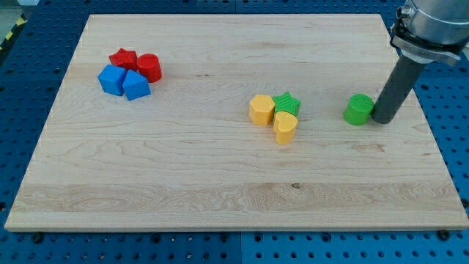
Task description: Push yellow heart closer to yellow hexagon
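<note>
The yellow heart lies near the board's middle, just below and right of the yellow hexagon, and touches it. A green star sits right of the hexagon and above the heart, touching both. My tip is far to the view's right of the heart, right beside a green cylinder on that cylinder's right side.
At the view's upper left sits a cluster: a red star, a red cylinder and two blue blocks. The wooden board lies on a blue pegboard table.
</note>
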